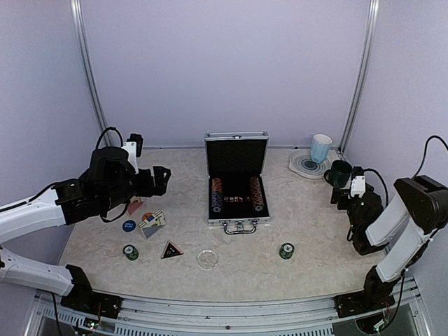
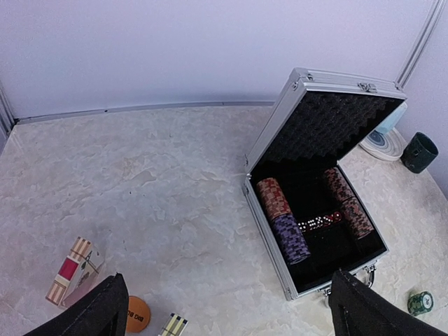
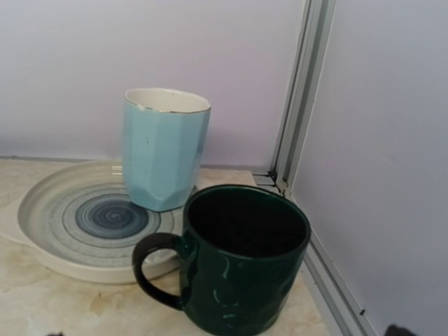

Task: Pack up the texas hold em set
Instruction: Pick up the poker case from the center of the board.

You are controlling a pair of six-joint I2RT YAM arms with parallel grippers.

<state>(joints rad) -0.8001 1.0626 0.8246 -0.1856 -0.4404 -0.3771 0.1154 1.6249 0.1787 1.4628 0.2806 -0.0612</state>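
Observation:
The silver briefcase [image 1: 236, 222] stands open in the middle of the table, lid up, with chip rows [image 1: 216, 194] and red dice inside; it also shows in the left wrist view [image 2: 269, 217]. My left gripper [image 1: 165, 180] is open and empty, raised left of the case. Below it lie a red card deck [image 2: 70, 269], a blue deck [image 1: 150, 222], an orange disc [image 2: 138, 313], a blue disc [image 1: 129, 225], a black triangle [image 1: 171, 250], a clear disc [image 1: 206, 259] and two green chip stacks [image 1: 131, 252] [image 1: 286, 250]. My right gripper [image 1: 341, 194] is open and empty, just in front of the dark mug [image 3: 241, 259].
A light-blue mug [image 3: 164, 147] stands on the round swirled coaster [image 3: 70, 217] in the back right corner, with the dark green mug just in front of it. Aluminium frame posts [image 3: 297, 98] and lilac walls enclose the table.

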